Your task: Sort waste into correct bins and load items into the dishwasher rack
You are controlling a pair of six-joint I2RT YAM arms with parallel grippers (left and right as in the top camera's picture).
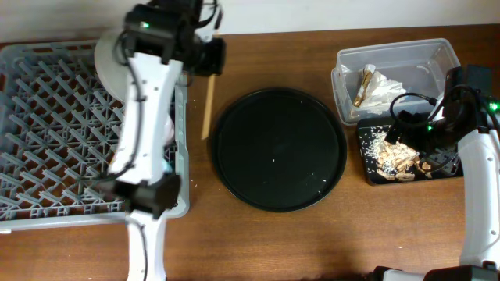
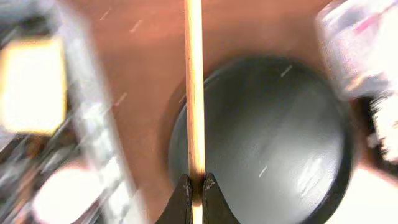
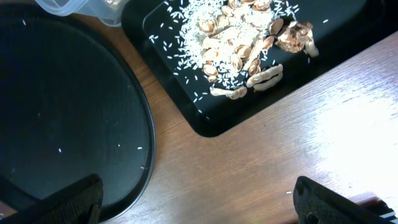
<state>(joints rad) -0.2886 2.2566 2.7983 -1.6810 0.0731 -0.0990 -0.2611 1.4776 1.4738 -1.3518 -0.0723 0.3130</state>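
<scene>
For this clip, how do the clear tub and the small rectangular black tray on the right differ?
The clear tub is see-through with raised walls and a rim; the black tray is opaque and shallow. The clear tub holds a crumpled white napkin and a gold foil wrapper; the black tray holds brownish food scraps and white grains. Both are rectangular, similar in footprint, and sit side by side.

I see rack against left edge. Plate at its far right corner. Round tray mid-table, chopstick between it and rack. Tub near far right corner, napkin and wrapper inside. Flat tray just before tub, food scraps on it.
</scene>
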